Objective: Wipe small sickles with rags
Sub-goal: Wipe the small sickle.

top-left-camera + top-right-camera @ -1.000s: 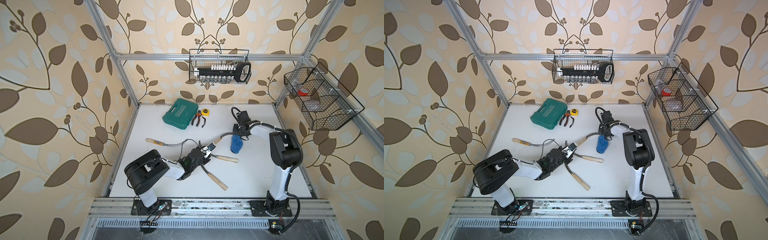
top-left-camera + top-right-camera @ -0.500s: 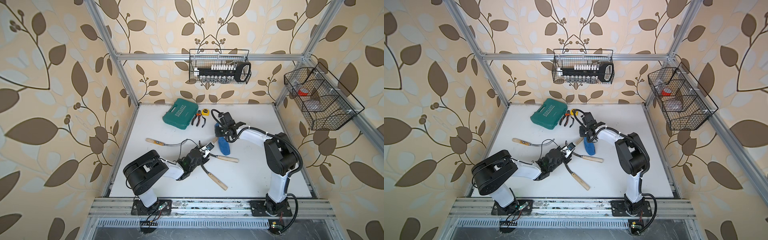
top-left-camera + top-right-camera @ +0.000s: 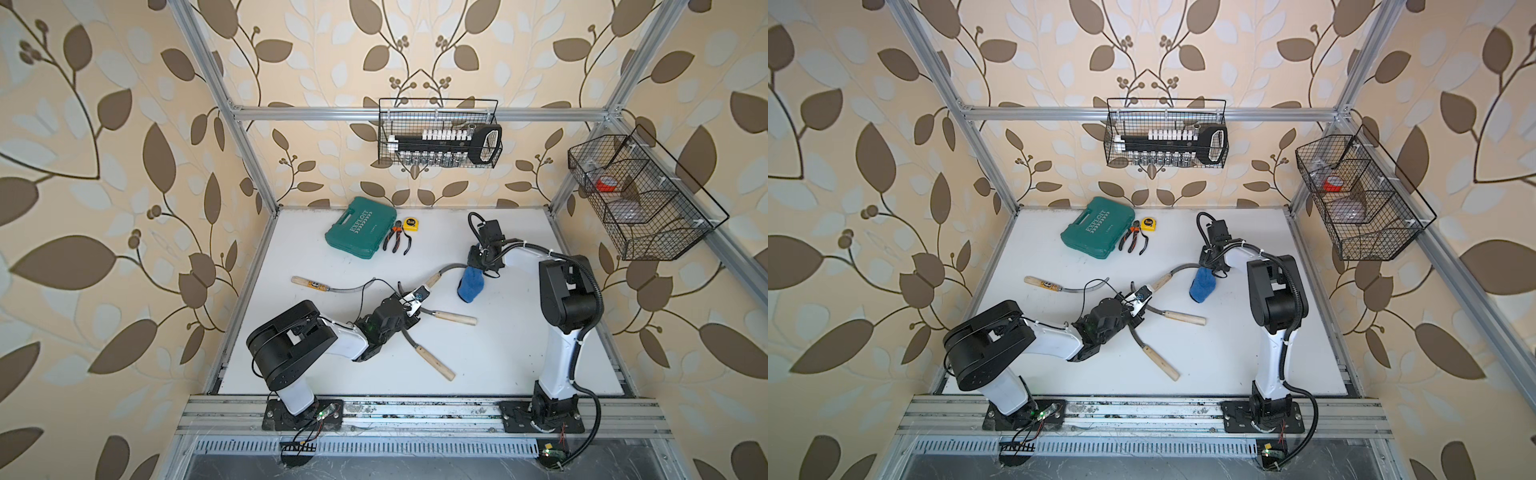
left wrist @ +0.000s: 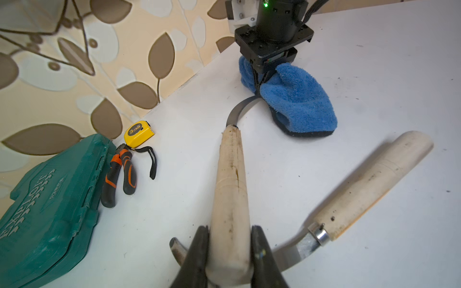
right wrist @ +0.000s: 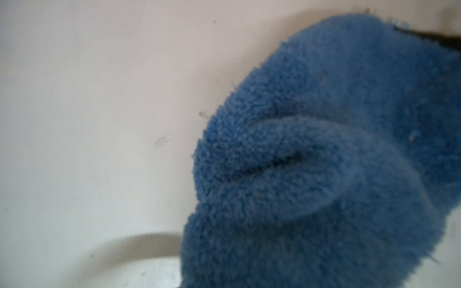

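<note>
The left gripper (image 4: 229, 239) has its two black fingers clamped on the butt end of a pale wooden handle. The gripped sickle (image 4: 230, 179) points away from it across the white table (image 3: 519, 353) toward the right arm. Its thin grey blade curves off and runs into the blue rag (image 4: 299, 107), and the tip is hidden there. The right gripper (image 4: 260, 77) comes down from above with its fingers pinched shut on a bunched fold of that rag. The rest of the cloth slumps onto the table just beside the blade. From the right wrist camera I see little but fluffy blue cloth, and the fingers themselves do not show

Three more sickles lie flat on the table. The far sickle (image 3: 309, 282) is over toward the left edge, well apart from the rag. The middle sickle (image 3: 453, 318) has its handle pointing right, and its blade curves in under the left gripper. The near sickle (image 3: 434, 361) slants toward the front edge, with its blade end up by the left wrist

At the back of the table sits a teal tool case (image 3: 360, 228). Orange-and-black pliers (image 3: 397, 241) lie just beside it, and a yellow tape measure (image 3: 410, 224) sits at their head. A wire basket (image 3: 438, 133) holding a socket set hangs on the back wall
</note>
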You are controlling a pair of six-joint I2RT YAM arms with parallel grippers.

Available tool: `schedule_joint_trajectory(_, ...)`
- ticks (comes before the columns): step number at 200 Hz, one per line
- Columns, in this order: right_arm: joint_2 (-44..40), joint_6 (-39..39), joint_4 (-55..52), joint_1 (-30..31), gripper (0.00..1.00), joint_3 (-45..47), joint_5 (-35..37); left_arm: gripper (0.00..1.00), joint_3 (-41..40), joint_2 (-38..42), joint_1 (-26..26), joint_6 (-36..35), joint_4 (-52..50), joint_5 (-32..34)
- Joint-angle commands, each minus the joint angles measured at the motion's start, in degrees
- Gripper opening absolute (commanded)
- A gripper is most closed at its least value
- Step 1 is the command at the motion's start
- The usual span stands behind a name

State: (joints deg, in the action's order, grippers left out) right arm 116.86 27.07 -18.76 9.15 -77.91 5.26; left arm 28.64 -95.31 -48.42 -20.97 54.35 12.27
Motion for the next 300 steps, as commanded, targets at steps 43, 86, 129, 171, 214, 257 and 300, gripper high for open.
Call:
schedule_joint_trajectory(43,1.31,-0.88,-4.51,4.99,0.00,-0.82,-2.01,0.00,0.01,2.67,-0.18,-0.65,4.02,0.03)
schedule_joint_trajectory(86,-0.19,-2.95,-4.96,14.56,0.00,-4.82,-4.28,0.00,0.01,2.71,-0.19,-0.65,4.04,-0.05)
schedule_joint_trajectory(129,-1.98,-3.26,-4.17,22.29,0.00,-5.32,-4.81,0.00,0.18,2.49,-0.18,-0.74,4.12,0.20)
schedule_joint_trajectory(171,-1.13,-2.90,-4.13,19.10,0.00,-3.69,-4.45,0.00,-0.14,2.67,-0.18,-0.64,4.52,0.47)
schedule_joint_trajectory(214,-0.64,-2.50,-3.66,9.04,0.00,0.24,-3.58,0.00,-0.33,2.49,-0.18,-0.73,5.42,1.35)
schedule_joint_trajectory(257,0.83,-1.23,-3.92,0.84,0.00,2.36,-2.30,0.00,-0.90,2.59,-0.18,-0.65,6.73,2.09)
schedule_joint_trajectory(300,-1.52,-0.24,-4.53,0.43,0.00,3.48,0.72,0.00,-0.11,1.64,-0.18,-0.20,7.62,5.72)
